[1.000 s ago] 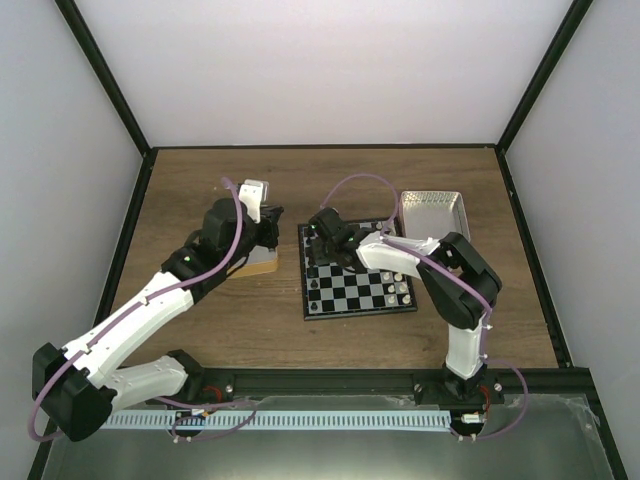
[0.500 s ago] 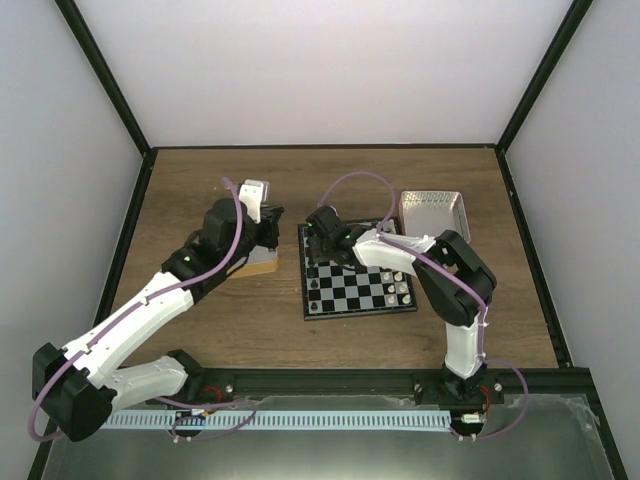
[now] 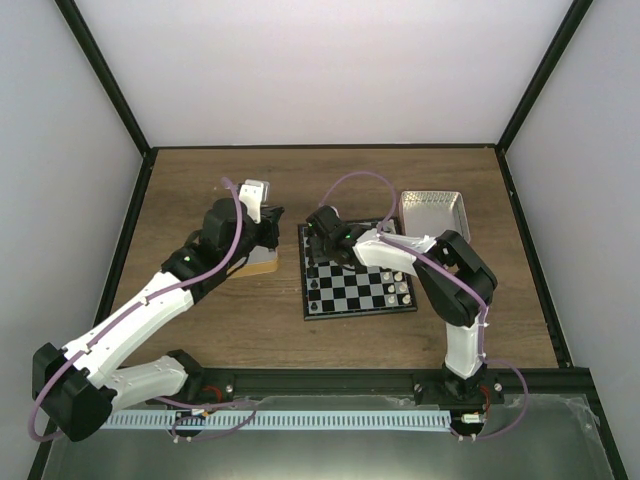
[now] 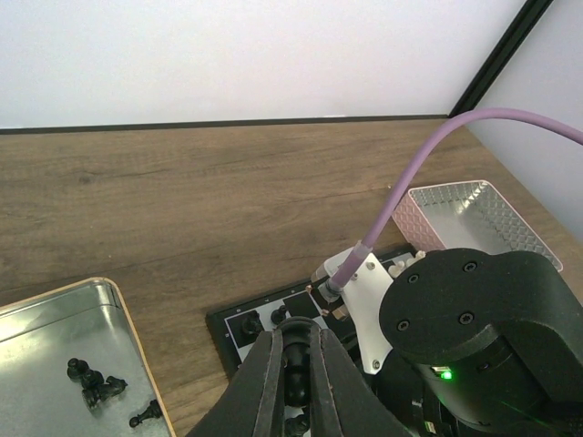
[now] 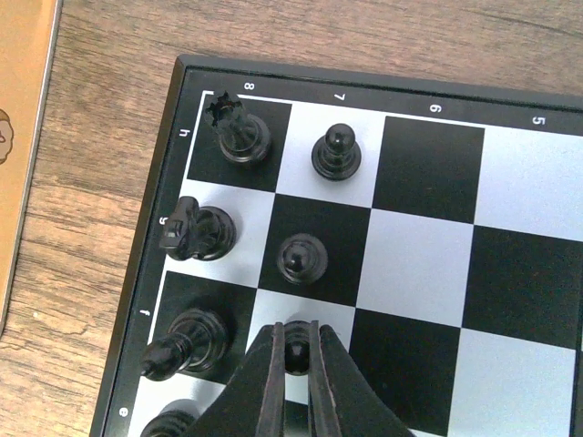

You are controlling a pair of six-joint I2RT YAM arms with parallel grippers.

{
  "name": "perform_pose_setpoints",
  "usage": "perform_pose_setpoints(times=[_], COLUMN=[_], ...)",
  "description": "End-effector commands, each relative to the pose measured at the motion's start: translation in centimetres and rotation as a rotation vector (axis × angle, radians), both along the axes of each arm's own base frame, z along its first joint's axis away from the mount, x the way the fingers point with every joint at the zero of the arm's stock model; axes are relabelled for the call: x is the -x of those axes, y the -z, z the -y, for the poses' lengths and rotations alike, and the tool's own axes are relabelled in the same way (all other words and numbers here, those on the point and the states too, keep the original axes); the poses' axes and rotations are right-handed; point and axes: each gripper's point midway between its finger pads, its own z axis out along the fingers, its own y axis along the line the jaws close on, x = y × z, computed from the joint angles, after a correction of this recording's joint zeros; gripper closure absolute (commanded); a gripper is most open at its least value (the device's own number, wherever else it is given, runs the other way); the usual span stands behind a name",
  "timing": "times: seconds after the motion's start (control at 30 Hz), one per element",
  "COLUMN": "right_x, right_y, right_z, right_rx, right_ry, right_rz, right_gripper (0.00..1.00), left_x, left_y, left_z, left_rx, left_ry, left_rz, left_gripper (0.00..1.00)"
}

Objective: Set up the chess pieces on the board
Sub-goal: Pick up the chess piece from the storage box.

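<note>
Presently, the right gripper (image 5: 293, 328) is clamped on a small black pawn (image 5: 293, 351). The pawn stands on a white square of the black-and-white checked chessboard (image 5: 428, 168), near its left edge. Six other black chessmen (image 5: 239, 132) stand on the squares around that corner. By the gold-rimmed metal tin (image 4: 55, 332), the left gripper (image 4: 291, 335) pinches a dark rounded piece (image 4: 292, 378). Several loose black chessmen (image 4: 96, 382) lie inside the tin.

White-shelled left arm (image 3: 150, 300), white-shelled right arm (image 3: 462, 350), black joints; lilac cables (image 4: 437, 146); green LED (image 4: 444, 374); black tapered right gripper (image 5: 293, 339).
</note>
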Motion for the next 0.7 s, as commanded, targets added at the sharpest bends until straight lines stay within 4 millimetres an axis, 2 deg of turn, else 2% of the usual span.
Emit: perform_pose_setpoints(times=[0.0, 0.17, 0.4, 0.57, 0.67], right_x=[0.1, 0.2, 0.0, 0.4, 0.8], right_y=[-1.7, -2.4, -5.1, -7.2, -8.4], right_z=[-0.5, -0.7, -0.5, 1.0, 2.8], right_rx=[-0.025, -0.053, -0.099, -0.133, -0.153], right_ry=[0.001, -0.002, 0.024, 0.093, 0.171], right_rz=[0.011, 0.014, 0.055, 0.093, 0.124], right_gripper=[0.95, 0.87, 0.76, 0.69, 0.67], left_x=[0.1, 0.1, 0.5, 1.1, 1.6], left_y=[0.0, 0.1, 0.3, 1.1, 2.4], left_z=[0.2, 0.4, 1.3, 2.8, 4.3], left_rx=[0.001, 0.002, 0.0, -0.017, -0.029], left_ry=[0.013, 0.024, 0.08, 0.173, 0.255], left_rz=[0.007, 0.002, -0.013, -0.06, -0.124], left_gripper=[0.96, 0.96, 0.95, 0.94, 0.94])
